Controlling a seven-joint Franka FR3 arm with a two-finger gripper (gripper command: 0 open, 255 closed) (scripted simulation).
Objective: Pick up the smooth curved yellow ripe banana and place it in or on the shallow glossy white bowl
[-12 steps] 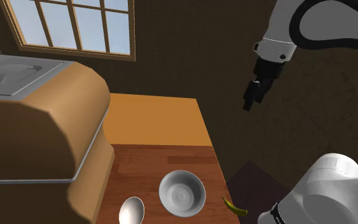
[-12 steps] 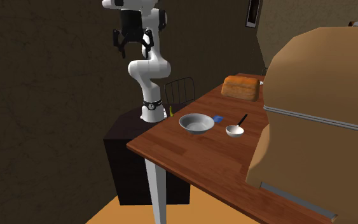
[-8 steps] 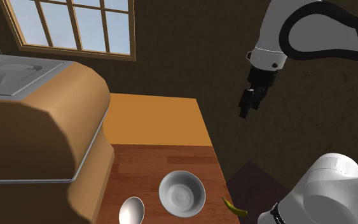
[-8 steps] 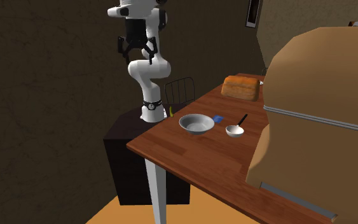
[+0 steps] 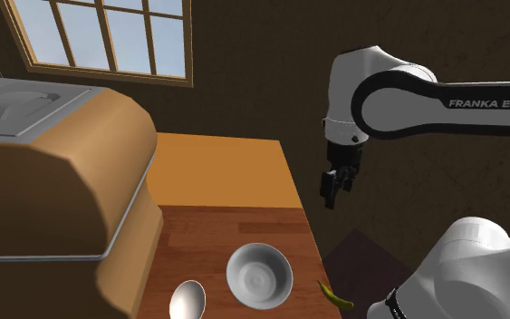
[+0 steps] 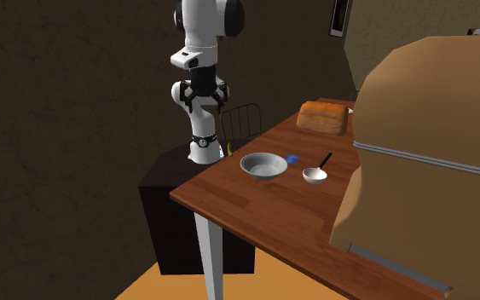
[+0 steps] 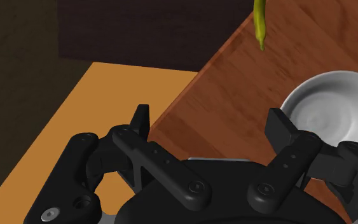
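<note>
I see the banana [image 5: 334,294] now: slim, gently curved, a dull yellow going darker at the tip, lying flat on the wooden table [image 5: 216,237] right by its edge. In the shoulder view it sits just to the right of the bowl [image 5: 259,275], close but not touching. There's the bowl, round and shallow, glossy white shading to grey, standing upright with its open side up and faint rings showing inside. From the second exterior view the banana [image 6: 228,149] is a thin yellow sliver to the left of the bowl [image 6: 263,165]. Through my wrist camera the banana [image 7: 259,22] lies beyond the bowl [image 7: 336,105], apart from it on bare wood.
</note>
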